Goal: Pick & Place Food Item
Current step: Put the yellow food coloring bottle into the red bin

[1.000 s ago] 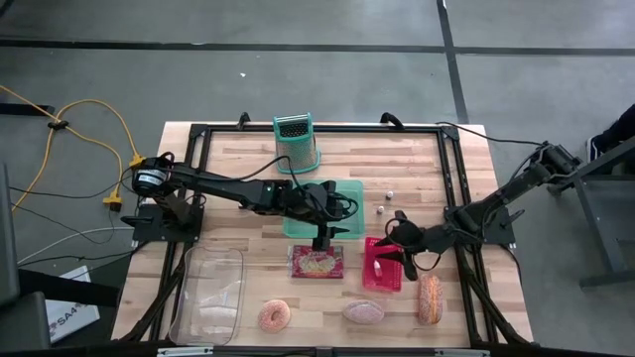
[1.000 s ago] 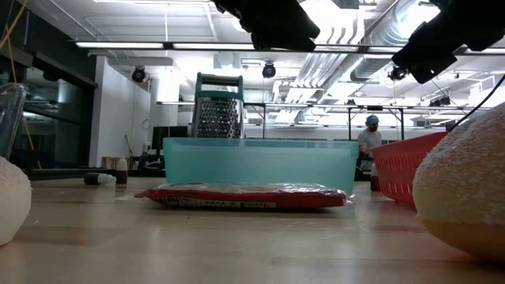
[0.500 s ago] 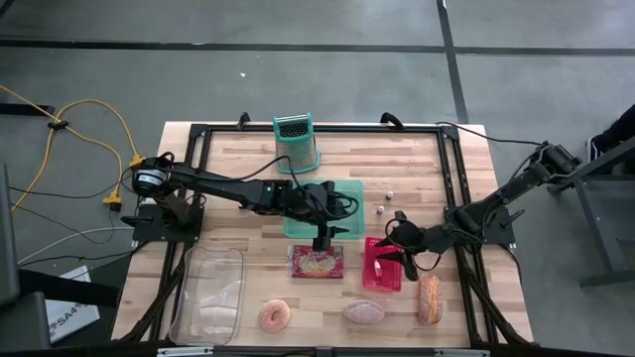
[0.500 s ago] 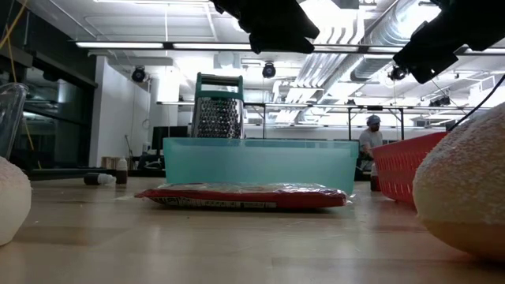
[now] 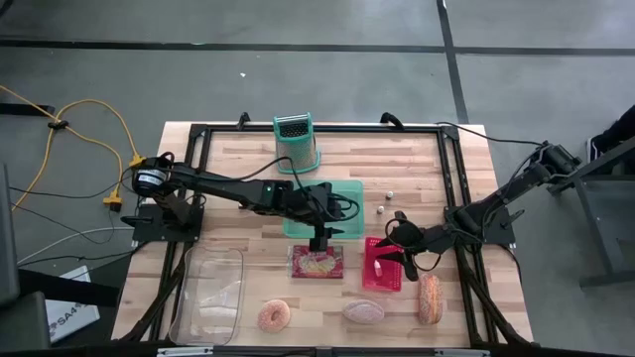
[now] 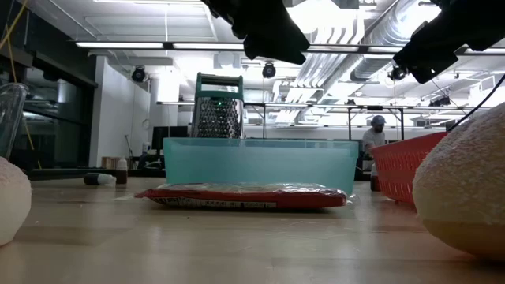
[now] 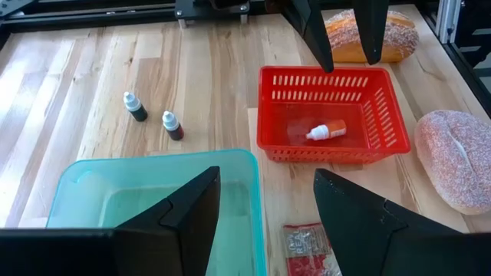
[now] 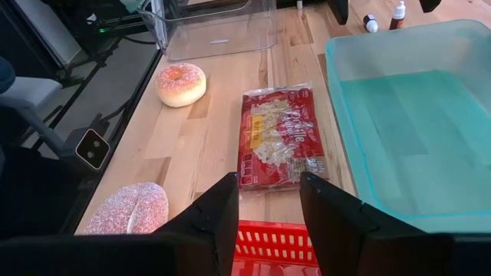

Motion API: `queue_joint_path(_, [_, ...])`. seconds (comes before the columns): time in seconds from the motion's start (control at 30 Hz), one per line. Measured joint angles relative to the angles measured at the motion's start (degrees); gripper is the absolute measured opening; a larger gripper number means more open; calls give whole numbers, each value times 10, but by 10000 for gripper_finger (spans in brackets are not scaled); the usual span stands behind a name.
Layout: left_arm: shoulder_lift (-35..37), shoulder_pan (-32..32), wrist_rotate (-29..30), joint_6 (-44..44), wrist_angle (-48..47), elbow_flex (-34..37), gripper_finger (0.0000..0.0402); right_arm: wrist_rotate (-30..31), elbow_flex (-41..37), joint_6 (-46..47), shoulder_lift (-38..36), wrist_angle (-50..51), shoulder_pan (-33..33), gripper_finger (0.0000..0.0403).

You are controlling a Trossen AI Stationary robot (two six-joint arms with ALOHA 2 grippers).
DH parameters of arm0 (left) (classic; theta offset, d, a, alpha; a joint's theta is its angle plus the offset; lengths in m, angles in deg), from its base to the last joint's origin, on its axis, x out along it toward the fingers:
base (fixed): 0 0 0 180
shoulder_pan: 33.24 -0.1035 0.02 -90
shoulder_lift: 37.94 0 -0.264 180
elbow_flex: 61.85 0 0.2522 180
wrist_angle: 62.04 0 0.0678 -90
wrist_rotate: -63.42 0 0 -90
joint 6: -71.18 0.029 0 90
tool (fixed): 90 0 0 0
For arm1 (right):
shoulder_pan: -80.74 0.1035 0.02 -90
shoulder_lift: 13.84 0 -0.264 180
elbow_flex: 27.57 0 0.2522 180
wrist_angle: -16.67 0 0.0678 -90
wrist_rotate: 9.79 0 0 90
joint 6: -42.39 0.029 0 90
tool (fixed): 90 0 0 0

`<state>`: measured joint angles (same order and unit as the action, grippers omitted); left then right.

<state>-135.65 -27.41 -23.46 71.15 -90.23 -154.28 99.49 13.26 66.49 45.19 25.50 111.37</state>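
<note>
The high camera looks straight down on the whole wooden desk (image 5: 238,159). The low camera sits at desk level, close behind the red flat packet (image 6: 245,196), facing the room. Both wrist cameras also see that packet.

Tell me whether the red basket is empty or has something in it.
Not empty. The red basket holds one small orange bottle with a white cap, lying on its side on the basket floor; nothing else shows inside.

A grey concrete floor (image 5: 298,79), crossed by dark seams, surrounds the wooden table (image 5: 417,159), and a yellow cable (image 5: 94,119) loops on it beside the table. Beyond the table, ceiling light strips (image 6: 150,45) and pipes (image 6: 347,55) hang overhead, and a person (image 6: 371,142) sits far back, perhaps at a desk.
</note>
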Motion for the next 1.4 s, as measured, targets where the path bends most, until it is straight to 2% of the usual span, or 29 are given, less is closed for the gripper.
queue_joint_path(0.27, [0, 0, 0, 0, -57, 0, 205, 0, 0, 0, 0, 0, 0, 128])
queue_joint_path(0.8, [0, -5, -1, 0, -297, 0, 205, 1, 0, 0, 0, 0, 0, 128])
queue_joint_path(1.03, [7, -5, -31, -37, -315, 0, 205, 1, 0, 0, 0, 0, 0, 128])
queue_joint_path(1.4, [61, -21, -35, -60, -376, 11, 205, 1, 0, 0, 0, 0, 0, 128])
